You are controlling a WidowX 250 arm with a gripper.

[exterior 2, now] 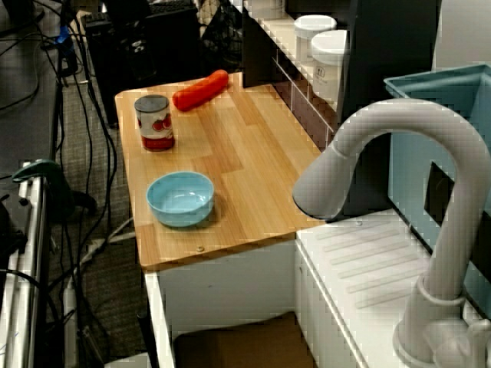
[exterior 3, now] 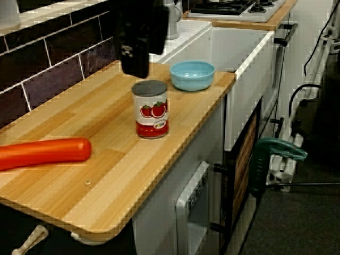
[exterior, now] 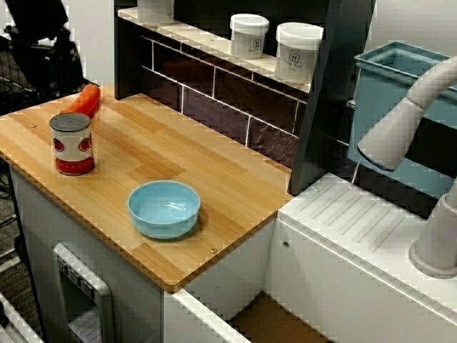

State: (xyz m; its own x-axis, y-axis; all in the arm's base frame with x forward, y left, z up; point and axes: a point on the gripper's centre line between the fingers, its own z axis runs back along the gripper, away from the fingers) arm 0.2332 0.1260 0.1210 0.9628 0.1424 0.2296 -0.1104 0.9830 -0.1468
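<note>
CURRENT POSITION STATUS

Position of gripper: top of the view from the side, dark and blurred, lined up above tomato can; gap to it unreadable. State of jaws: cannot tell, released or clenched. Position of tomato can: upright on wooden desk, between carrot and blue bowl, apart from both.
</note>
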